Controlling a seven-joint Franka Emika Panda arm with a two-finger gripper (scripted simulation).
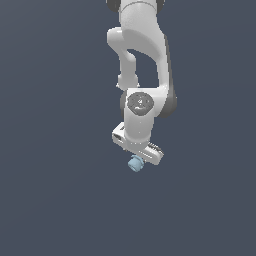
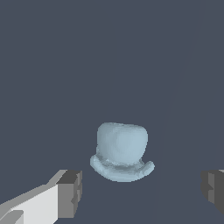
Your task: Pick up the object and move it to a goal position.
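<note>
Overhead, a white robot arm reaches down from the top of the exterior view toward a flat, dark grey-blue floor. Its wrist ends in a white bar, tilted so that the end toward the exterior view's right sits lower. The gripper hangs under this bar.

Just below the bar, partly tucked under it, is the object, a small pale light-blue lump, much smaller than the gripper body.

From the wrist view, the object looks like a stubby rounded cup with a flared brim along one edge, a bit like a tiny hat. It lies on the floor, between the two dark grey fingertips. The right fingertip stands well apart from it and the left one close to its brim, with clear floor showing on each side. The fingers are spread wide and released, gripping nothing. One fingertip joins a white finger body; the other shows only at the picture's edge.
</note>
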